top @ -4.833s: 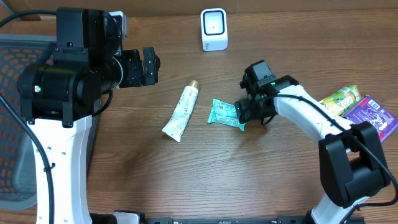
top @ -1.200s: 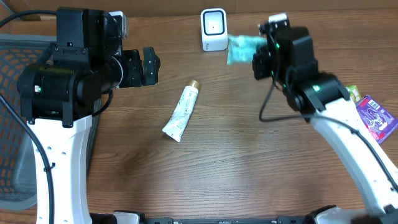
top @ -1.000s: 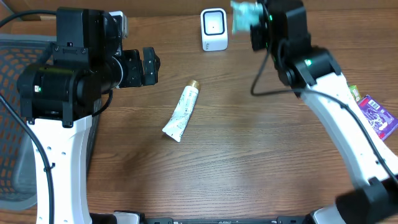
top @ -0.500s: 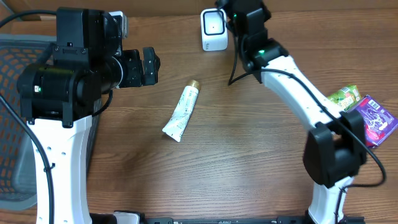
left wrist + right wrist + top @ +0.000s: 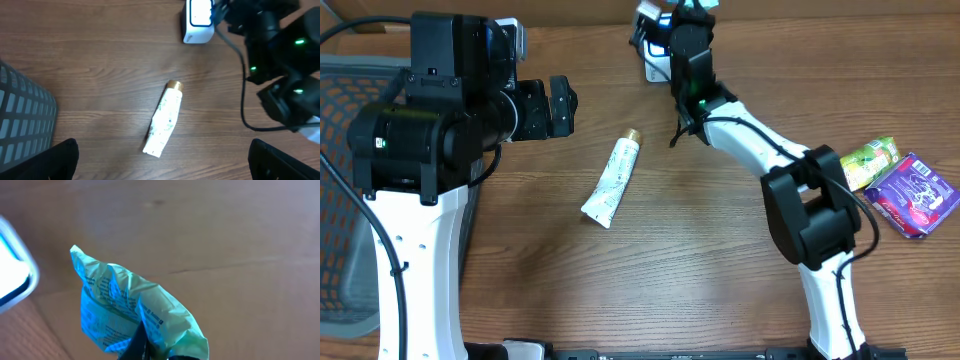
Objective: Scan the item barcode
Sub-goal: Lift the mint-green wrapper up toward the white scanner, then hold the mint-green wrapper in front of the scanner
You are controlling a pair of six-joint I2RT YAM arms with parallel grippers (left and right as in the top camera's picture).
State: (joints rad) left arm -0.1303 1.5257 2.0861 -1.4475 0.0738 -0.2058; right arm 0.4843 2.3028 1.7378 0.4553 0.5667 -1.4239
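Overhead first: we've got the white scanner (image 5: 656, 68) at the far edge of the table, and the right arm (image 5: 740, 140) reaches across so its end sits right over and against the scanner, hiding part of it. From up here we can't really make out the item. The white tube (image 5: 612, 180) lies flat, near-left of the scanner and well apart from it. The left gripper (image 5: 560, 107) hangs off to the scanner's left with its jaws spread wide and nothing between them. Far right of the scanner, a green pouch (image 5: 868, 160) and a purple packet (image 5: 917, 192) lie touching each other.

Left wrist cam: same tube below the scanner, with its gold cap end pointing toward the scanner. A grey mesh basket (image 5: 20, 115) pokes in at the far left. The two left fingers (image 5: 60, 160) stand far apart in the bottom corners.

Right wrist cam: the right gripper (image 5: 145, 346) is pinched tight on the crumpled teal packet (image 5: 125, 315), holding it up just beside the scanner, which shows at the left edge. We can't spot the barcode itself.
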